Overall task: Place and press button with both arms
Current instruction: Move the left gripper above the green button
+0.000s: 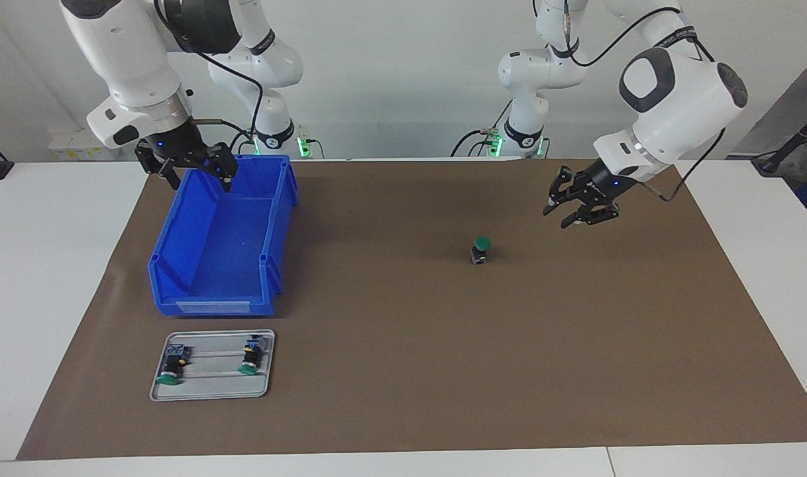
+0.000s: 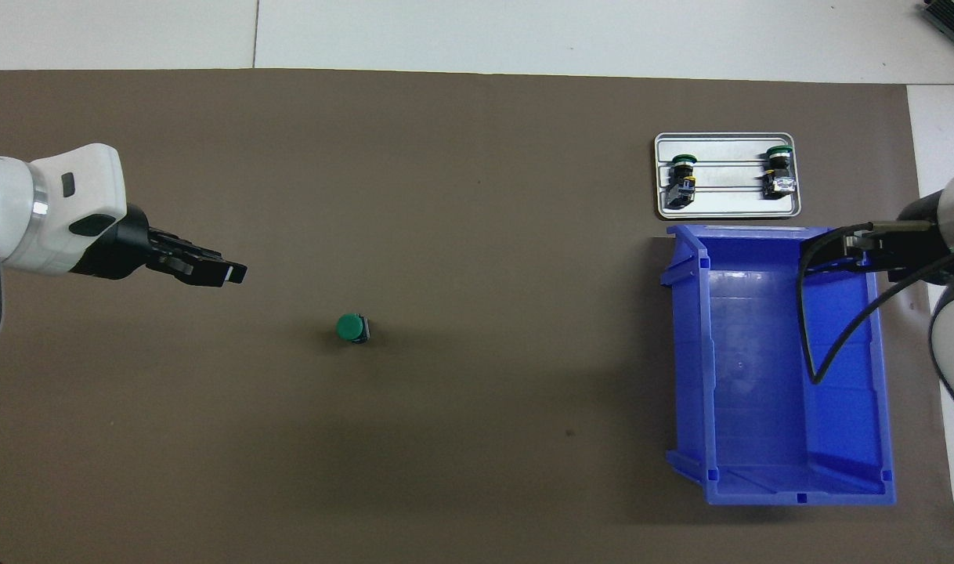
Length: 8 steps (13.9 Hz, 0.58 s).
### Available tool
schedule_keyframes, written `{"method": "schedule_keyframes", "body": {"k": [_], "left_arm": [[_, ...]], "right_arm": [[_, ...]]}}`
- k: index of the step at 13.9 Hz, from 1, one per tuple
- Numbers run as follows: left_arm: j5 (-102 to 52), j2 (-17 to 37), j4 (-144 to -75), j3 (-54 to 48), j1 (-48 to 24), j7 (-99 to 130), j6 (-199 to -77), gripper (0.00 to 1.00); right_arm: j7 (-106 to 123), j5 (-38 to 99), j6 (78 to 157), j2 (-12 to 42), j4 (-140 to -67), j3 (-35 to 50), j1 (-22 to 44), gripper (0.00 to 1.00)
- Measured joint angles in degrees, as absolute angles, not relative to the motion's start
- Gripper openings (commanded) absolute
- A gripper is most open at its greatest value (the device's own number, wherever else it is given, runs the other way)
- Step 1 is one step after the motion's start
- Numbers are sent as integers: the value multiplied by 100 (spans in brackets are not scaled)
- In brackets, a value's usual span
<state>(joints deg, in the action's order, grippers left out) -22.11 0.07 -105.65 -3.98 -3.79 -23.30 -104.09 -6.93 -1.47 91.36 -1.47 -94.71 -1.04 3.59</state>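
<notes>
The button [image 1: 481,250] is standing cap-up mid-mat, ready for pressing, while the left gripper [image 1: 579,211], its clench unclear, is hovering near it and the right gripper [image 1: 195,173] is waiting spread wide over the bin [image 1: 178,281].

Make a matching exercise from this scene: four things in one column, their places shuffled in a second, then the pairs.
Things:
1. upright button
2. blue bin
3. grey tray
4. right pincer

Places:
A. holds two buttons lying on their sides
B. over the bin's end nearest the tray
C. alone on the brown mat, green cap up
D. between the tray and the robots

Pairs: 1-C, 2-D, 3-A, 4-B
</notes>
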Motion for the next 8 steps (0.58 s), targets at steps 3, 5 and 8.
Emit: {"method": "schedule_keyframes", "body": {"k": [3,5,8], "left_arm": [[-1710,5,-10685,-413,-1029,-958,-10929,3],[-1666,4,-10967,-417,-1317,-539,-11451,0],[-1660,6,-11436,-415,-1480,-439,-11944,0]], "right_arm": [[-693,-147,9136,-147,-9471,-104,359,100],[-693,-147,9136,-147,-9471,-104,359,100],[-693,-147,9136,-147,-9471,-104,359,100]]}}
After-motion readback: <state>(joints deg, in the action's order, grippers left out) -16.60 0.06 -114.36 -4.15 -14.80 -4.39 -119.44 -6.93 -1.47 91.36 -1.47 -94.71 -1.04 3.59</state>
